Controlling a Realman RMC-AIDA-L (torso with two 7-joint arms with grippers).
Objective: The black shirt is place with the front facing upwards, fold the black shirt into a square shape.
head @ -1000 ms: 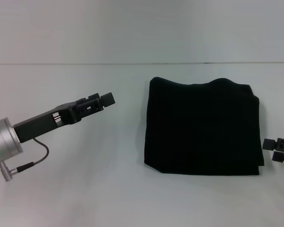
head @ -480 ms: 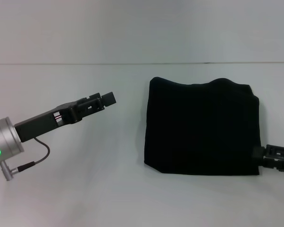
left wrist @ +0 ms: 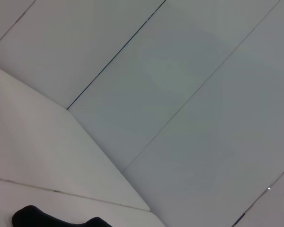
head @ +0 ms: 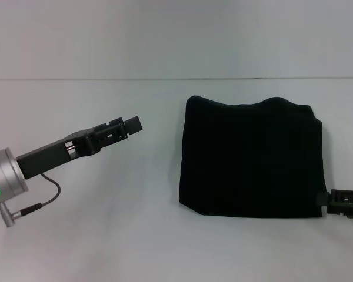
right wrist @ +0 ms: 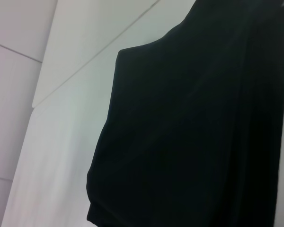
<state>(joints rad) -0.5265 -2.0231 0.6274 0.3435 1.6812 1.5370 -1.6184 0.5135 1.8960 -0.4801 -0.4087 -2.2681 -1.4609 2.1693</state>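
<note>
Head view gives me the black shirt (head: 252, 157) folded into a rough, soft-edged square on the pale, smooth bench (head: 135, 235), its far edge slightly wavy, the cloth matte and plain. My left gripper (head: 132, 123) hangs above bare bench well to the shirt's left; I cannot tell how its jaws stand. My right gripper (head: 332, 201) sits low at the shirt's near right corner, touching or just beside it; its jaws' state I cannot tell either. Right wrist view shows dark fabric with pale bench beside it.
</note>
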